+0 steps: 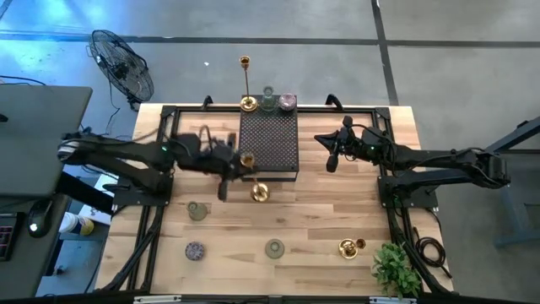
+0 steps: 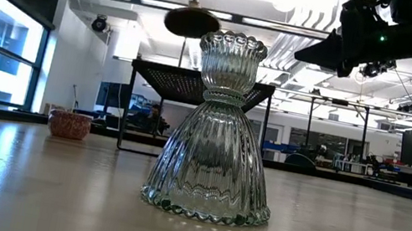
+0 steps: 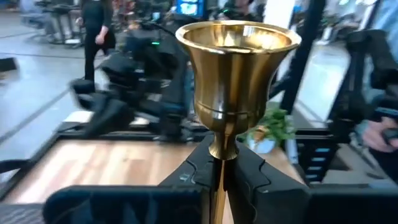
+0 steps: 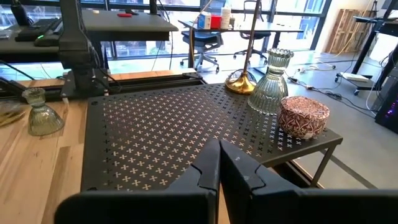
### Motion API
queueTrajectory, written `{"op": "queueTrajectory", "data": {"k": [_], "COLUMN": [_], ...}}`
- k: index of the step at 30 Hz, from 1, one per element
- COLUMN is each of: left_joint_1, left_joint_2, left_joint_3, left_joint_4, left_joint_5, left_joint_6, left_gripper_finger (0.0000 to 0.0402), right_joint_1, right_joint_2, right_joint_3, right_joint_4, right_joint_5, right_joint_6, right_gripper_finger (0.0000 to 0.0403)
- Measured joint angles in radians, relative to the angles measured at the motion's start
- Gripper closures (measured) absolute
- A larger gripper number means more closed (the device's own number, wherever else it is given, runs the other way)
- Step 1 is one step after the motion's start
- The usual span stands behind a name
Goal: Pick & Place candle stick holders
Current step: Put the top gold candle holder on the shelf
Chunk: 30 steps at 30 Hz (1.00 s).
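My left gripper (image 1: 237, 166) is shut on a gold candlestick (image 1: 253, 176) at the near edge of the dark dotted stand (image 1: 270, 139). The candlestick's cup (image 3: 239, 68) stands above the fingers and its round base (image 2: 193, 21) hangs in the air. My right gripper (image 1: 331, 159) is shut and empty, just right of the stand and above it (image 4: 219, 167). At the stand's far edge stand a tall gold candlestick (image 1: 246, 93), a clear ribbed glass holder (image 4: 270, 81) and a pink cup (image 4: 303, 116), each on its base. My left gripper pinches the candlestick's slim stem (image 3: 219, 180) between its two fingers, just below the cup. The fingers come level from the table's left and lie across the stem. The candlestick stands about upright, cup up, its base (image 1: 260, 192) lifted clear of the table.
On the near half of the table stand a glass holder (image 1: 197, 210), a grey-purple cup (image 1: 195, 250) and a greenish glass holder (image 1: 274, 248). A gold holder (image 1: 351, 247) lies near the plant (image 1: 395, 268) at the near right corner. A fan (image 1: 122, 63) stands beyond the far left.
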<state>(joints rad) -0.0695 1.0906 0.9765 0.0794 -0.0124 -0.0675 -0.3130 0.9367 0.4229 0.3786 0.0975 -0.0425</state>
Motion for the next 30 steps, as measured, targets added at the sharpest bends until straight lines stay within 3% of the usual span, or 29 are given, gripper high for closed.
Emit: {"op": "queueTrajectory", "data": {"k": [6,17,23,30], "left_joint_1": [0.184,0.546,0.634,0.692], "left_joint_2": [-0.055,-0.006,0.064,0.137], "left_joint_3": [0.082,0.083,0.083,0.083], "left_joint_4": [-0.170,-0.210,-0.118,-0.032], "left_joint_5": [-0.003,0.057,0.154,0.164], "left_joint_6": [0.041,0.094,0.090,0.098], "left_gripper_finger": [0.0392,0.0388,0.0388,0.0388], "right_joint_1": [0.000,0.000,0.000,0.000], "right_joint_2": [0.000,0.000,0.000,0.000], "right_joint_3": [0.000,0.000,0.000,0.000], "right_joint_4": [0.002,0.004,0.008,0.008], "right_joint_5": [0.000,0.000,0.008,0.008], "right_joint_6": [0.013,0.019,0.019,0.018], "right_gripper_finger": [0.0403,0.0403,0.0403,0.0403]}}
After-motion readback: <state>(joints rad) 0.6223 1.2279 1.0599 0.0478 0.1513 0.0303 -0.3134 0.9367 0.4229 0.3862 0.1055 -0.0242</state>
